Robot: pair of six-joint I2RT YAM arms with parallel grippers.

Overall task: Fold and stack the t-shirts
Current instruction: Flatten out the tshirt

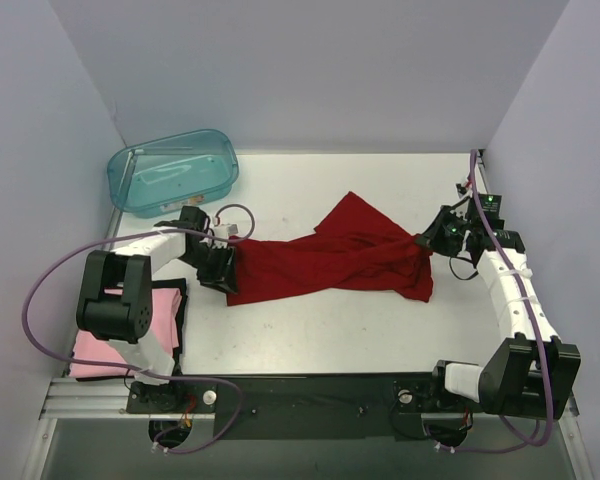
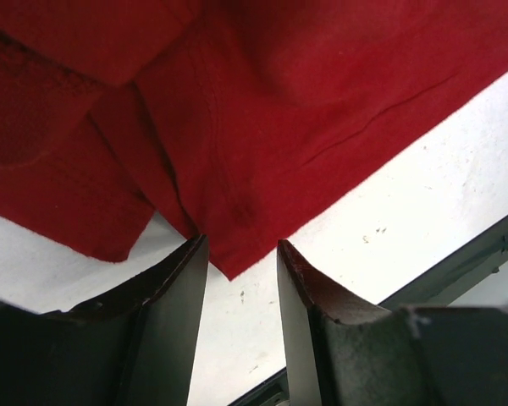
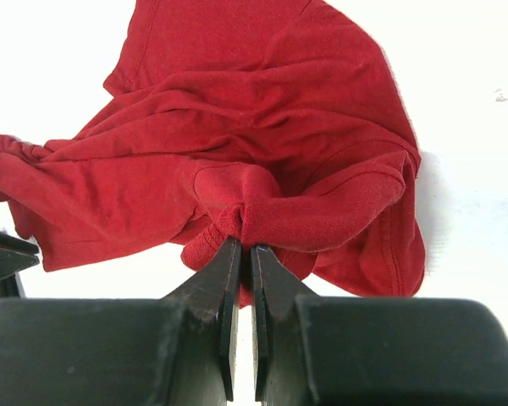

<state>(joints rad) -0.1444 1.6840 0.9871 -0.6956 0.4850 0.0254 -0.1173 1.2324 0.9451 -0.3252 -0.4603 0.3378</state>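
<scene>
1. Top external view: the dark red shirt [image 1: 330,262] is seen lying crumpled and drawn out across the middle of the counter [image 1: 320,335], between the two arms. The pink shirt [image 1: 92,355] is seen at the near left corner, partly hidden beneath the left arm and well apart from the teal tub [image 1: 172,172].
2. The left fingers [image 2: 199,264] are held apart at the red shirt's left end. A corner of the hem is seen between them, but nothing is pinched.
3. The right fingers [image 3: 231,258] are closed almost fully on a bunched fold at the shirt's right end.
4. The cloth is judged light, soft and limp. It is likely to sag and drag wherever it is not held, and thin layers may slip or be caught together.
5. Hold is best taken at stitched hems or corners, one at each end, so that the shirt can be pulled flat before it is folded.
</scene>
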